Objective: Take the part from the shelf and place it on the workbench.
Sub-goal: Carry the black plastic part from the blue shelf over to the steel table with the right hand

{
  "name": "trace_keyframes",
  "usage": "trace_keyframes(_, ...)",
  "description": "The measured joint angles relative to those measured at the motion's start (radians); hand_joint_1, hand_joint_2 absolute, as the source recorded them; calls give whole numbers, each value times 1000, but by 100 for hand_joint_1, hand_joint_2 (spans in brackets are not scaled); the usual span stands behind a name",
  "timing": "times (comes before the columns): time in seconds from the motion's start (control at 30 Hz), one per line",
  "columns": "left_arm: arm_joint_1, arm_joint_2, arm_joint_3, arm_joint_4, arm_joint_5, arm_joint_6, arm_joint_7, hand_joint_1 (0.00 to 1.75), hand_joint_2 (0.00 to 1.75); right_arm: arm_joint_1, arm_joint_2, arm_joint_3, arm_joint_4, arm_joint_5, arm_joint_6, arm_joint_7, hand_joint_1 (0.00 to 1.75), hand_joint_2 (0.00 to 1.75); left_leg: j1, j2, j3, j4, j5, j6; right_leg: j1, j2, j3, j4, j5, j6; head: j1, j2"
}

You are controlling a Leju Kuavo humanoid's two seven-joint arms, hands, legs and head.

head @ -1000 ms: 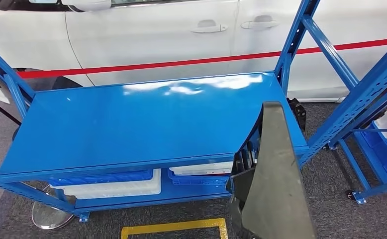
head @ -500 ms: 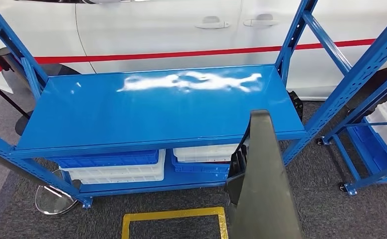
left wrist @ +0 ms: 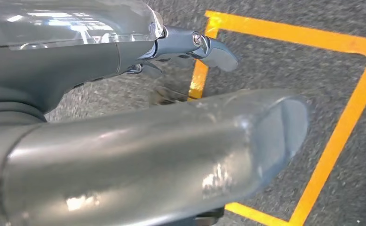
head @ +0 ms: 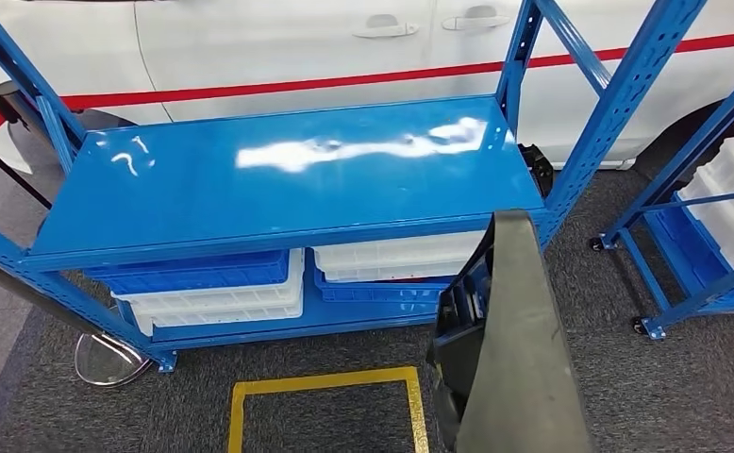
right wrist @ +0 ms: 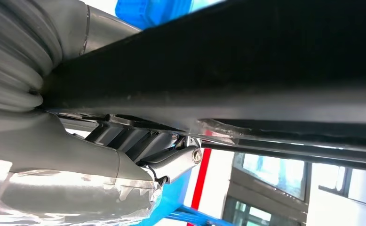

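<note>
bg: white car (head: 278,38) w/ red stripe behind a blue rack (head: 618,104), grey carpet, yellow floor tape (head: 325,382). bench (head: 288,179) = the rack's blue glossy top, w/ white/blue bins (head: 212,293) on the level under it.

part (head: 519,349): long dark-grey panel, tapers toward the top, looks like moulded plastic trim. stands near upright in front of the bench's right end, tip overlapping the front edge in head view, not on the bench yet.

right hand (head: 462,316): grasping the part low down, dark fingers clamped on its edge. wrist view has the part (right wrist: 247,70) running right across the hand (right wrist: 101,155), so grip is firm. left hand (left wrist: 124,141): hangs over the tape, holding nothing, fingers look loosely extended, not clenched.

handling, my guess: stiff, fairly light for its size, but long, so a one-hand hold near one end gives lots of leverage and swing. surface looks smooth, could slip or twist in the fingers. prob not fragile, though thin edges may scuff on the steel top. better hold: nearer the middle, on the thicker ribbed rear side, or add the left hand as support. lay it flat, tip first.
</note>
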Motion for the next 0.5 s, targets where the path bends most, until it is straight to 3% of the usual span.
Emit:
trace_keyframes(0.03,0,0,0,0,-2,-2,-2,0,0,1,0,0,-1,-7,5,2,175,175,0,0,0,41,-6,0,3,0,-16,2,11,0,0,0)
trace_keyframes(0.07,-1,0,1,0,-3,-4,-5,0,0,1,0,-1,-2,-14,10,3,175,175,0,0,15,55,11,2,5,-1,-33,6,21,0,0,0)
trace_keyframes(0.1,-1,0,1,0,-4,-5,-6,0,0,1,0,-1,-3,-21,15,4,175,175,-1,-1,46,33,42,6,7,0,-49,10,31,2,0,0)
trace_keyframes(0.13,-2,1,1,0,-5,-6,-8,0,0,2,0,-1,-4,-32,23,4,175,175,-3,-6,94,-21,71,13,8,3,-64,15,40,3,0,0)
trace_keyframes(0.17,-2,2,1,-1,-6,-7,-9,0,0,2,0,-2,-6,-46,34,4,175,175,-6,-18,152,-97,81,23,10,7,-75,19,47,7,0,0)
trace_keyframes(0.23,-2,6,2,-3,-10,-8,-12,0,0,2,0,-3,-10,-81,60,2,175,175,-11,-42,237,-228,68,37,9,15,-89,23,65,17,1,0)
trace_keyframes(0.27,-1,7,3,-3,-11,-10,-13,0,0,2,1,-4,-12,-93,69,0,175,175,-14,-48,254,-260,60,41,7,19,-93,20,76,24,0,0)
trace_keyframes(0.33,0,6,5,-3,-14,-13,-15,0,0,5,2,-6,-13,-107,80,-3,175,175,-15,-33,246,-277,76,47,4,29,-98,15,93,37,-1,0)
trace_keyframes(0.37,0,6,5,-3,-16,-16,-17,0,0,9,3,-9,-15,-111,83,-4,175,175,-13,-23,239,-283,86,54,4,30,-106,23,81,42,0,0)
trace_keyframes(0.4,0,6,6,-4,-17,-20,-20,0,0,12,3,-12,-17,-114,86,-5,175,175,-10,-13,230,-290,97,60,5,29,-117,48,50,46,3,0)
trace_keyframes(0.47,0,6,9,-4,-19,-25,-25,0,0,19,4,-20,-20,-117,92,-6,175,175,-9,7,207,-293,116,68,1,21,-148,147,-46,54,8,0)
trace_keyframes(0.5,0,6,12,-4,-20,-24,-26,0,0,22,4,-24,-21,-118,96,-6,175,175,-9,18,195,-292,125,69,-2,19,-162,207,-77,59,9,0)
